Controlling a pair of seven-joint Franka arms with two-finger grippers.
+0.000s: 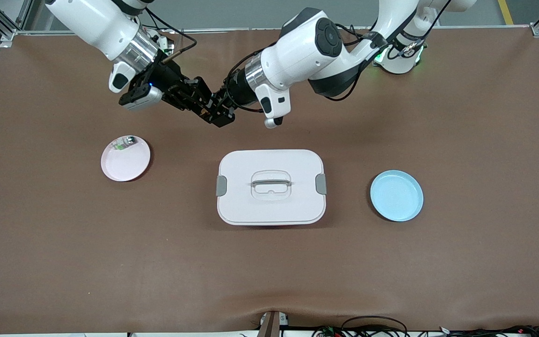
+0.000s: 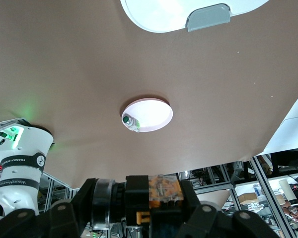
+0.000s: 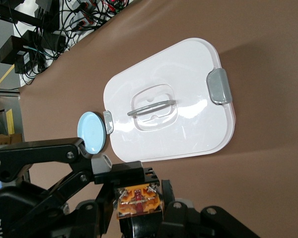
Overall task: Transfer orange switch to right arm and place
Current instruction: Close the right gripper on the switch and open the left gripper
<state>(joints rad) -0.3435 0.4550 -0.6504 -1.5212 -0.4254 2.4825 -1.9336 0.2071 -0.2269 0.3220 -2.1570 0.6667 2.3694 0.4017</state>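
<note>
The orange switch (image 1: 211, 111) hangs in the air between both grippers, over the bare table between the pink plate and the white box. My left gripper (image 1: 219, 115), reaching in from its arm's end, is shut on it. My right gripper (image 1: 203, 105) meets it from its own end, its fingers pressed to the switch's sides. In the left wrist view the switch (image 2: 164, 191) shows its orange part beside its black body. In the right wrist view its orange face (image 3: 139, 201) sits between my right fingers, with the left gripper's finger (image 3: 126, 173) against it.
A white lidded box (image 1: 251, 208) with a handle stands mid-table. A pink plate (image 1: 127, 164) toward the right arm's end holds a small green-and-clear part (image 1: 124, 142). A blue plate (image 1: 396, 195) lies toward the left arm's end.
</note>
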